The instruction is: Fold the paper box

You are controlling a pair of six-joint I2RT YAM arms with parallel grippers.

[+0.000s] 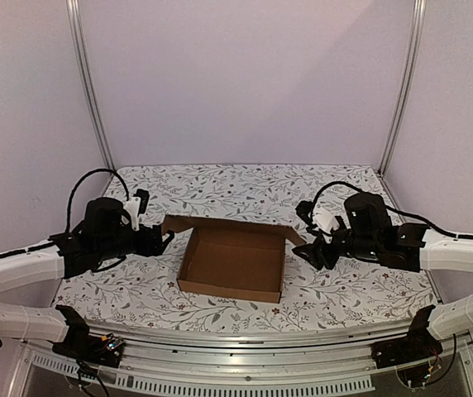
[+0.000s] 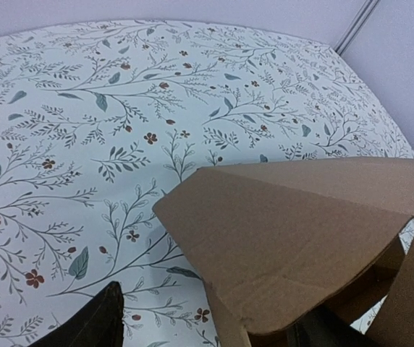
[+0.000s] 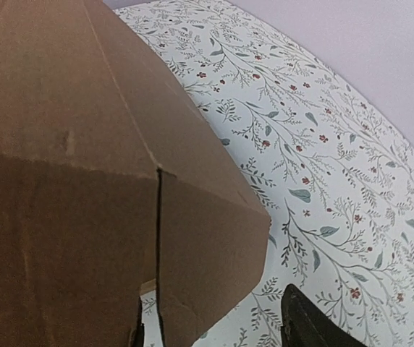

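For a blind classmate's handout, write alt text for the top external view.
A shallow open brown cardboard box sits mid-table on a floral-patterned cloth. The black-and-white left arm and right arm reach in, jaws at its rear flap corners.

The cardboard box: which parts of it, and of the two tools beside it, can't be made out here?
- Top view: whether the left tool and right tool touch the flaps of the paper box; too small and dark.
- Left wrist view: one finger, mostly under a flap; the box runs off the right edge.
- Right wrist view: the box's inside and most of one finger, behind its outer wall.
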